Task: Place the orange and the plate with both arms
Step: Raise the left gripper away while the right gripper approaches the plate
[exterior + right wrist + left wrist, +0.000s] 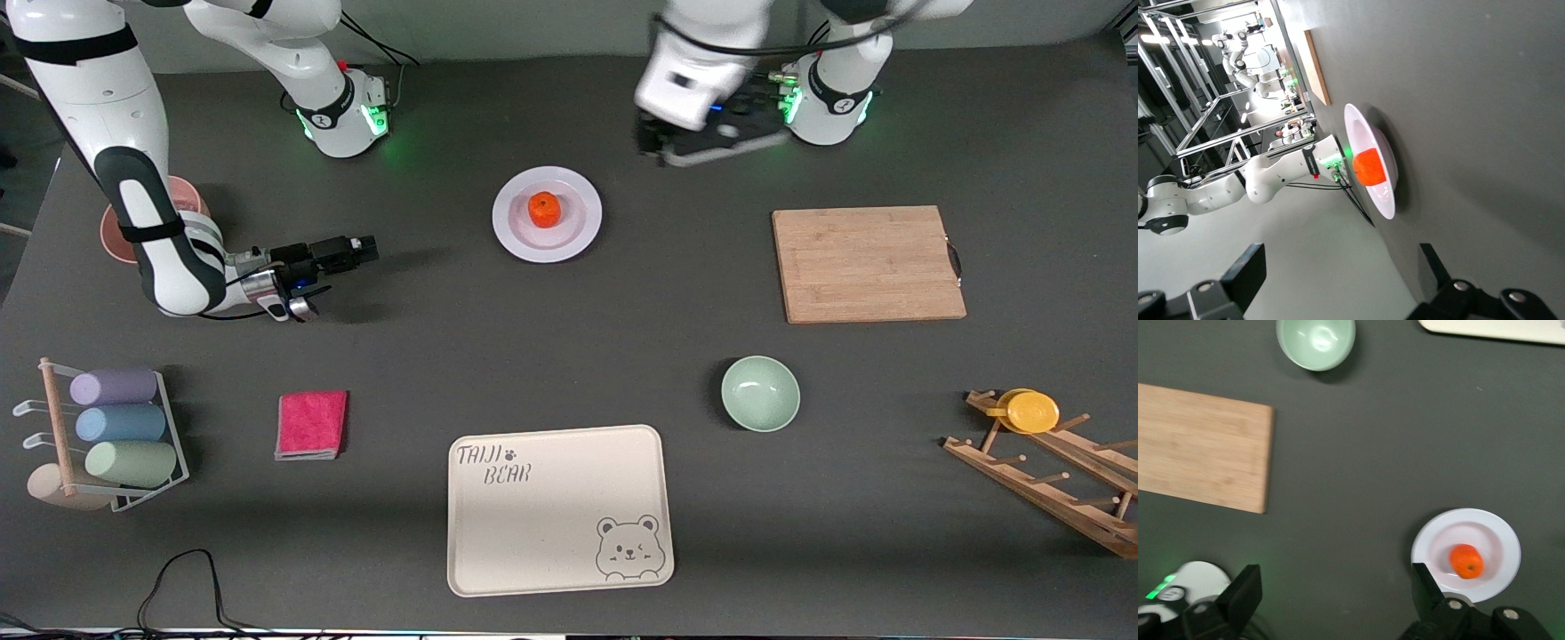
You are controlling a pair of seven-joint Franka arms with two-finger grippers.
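Orange point(543, 209) sits centred on plate point(547, 214), well clear of both sets of open, empty fingers. Left gripper point(662, 147) moves fast, high up; right gripper point(360, 251) points platewards. Expect glossy, brittle plate: take its rim. Orange rolls: pinch its middle.

1. "taiji bear" stands in dark, hand-drawn capitals on the cream tray point(558, 509), in the corner toward the robots and the right arm's end of the table; "taiji" is on the upper line with a small paw print after it, "bear" on the line beneath.
2. a line drawing of a winking bear's face, no words with it, sits in the same tray's corner nearest the front camera, toward the left arm's end.
3. nothing else can be read.
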